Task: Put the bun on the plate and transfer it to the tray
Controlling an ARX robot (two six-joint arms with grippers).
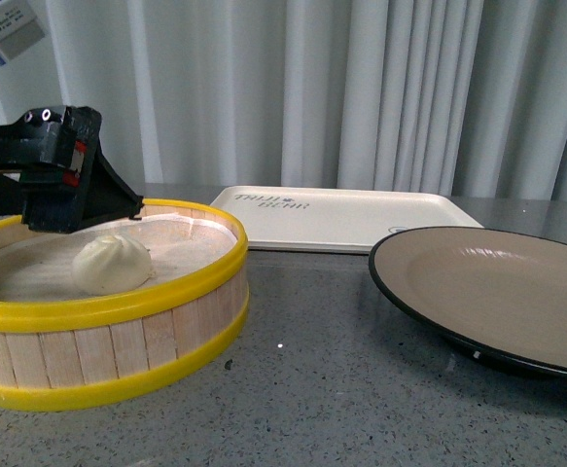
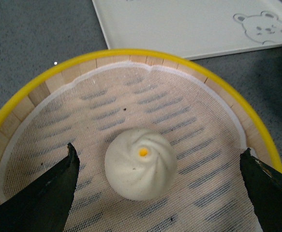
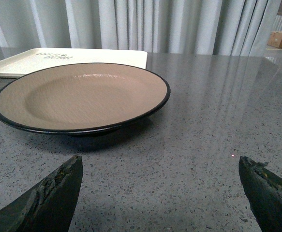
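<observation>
Bun (image 2: 141, 164): on the steamer basket (image 2: 131, 52) cloth, below and between the left gripper (image 2: 159, 148) fingers, which are spread wide and not touching it.
Right gripper (image 3: 159, 158): fingers wide apart, with the plate (image 3: 82, 94) just ahead.

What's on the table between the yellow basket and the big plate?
Nothing. In the front view, the grey table between the basket and the plate is bare. The tray sits further back.
</observation>
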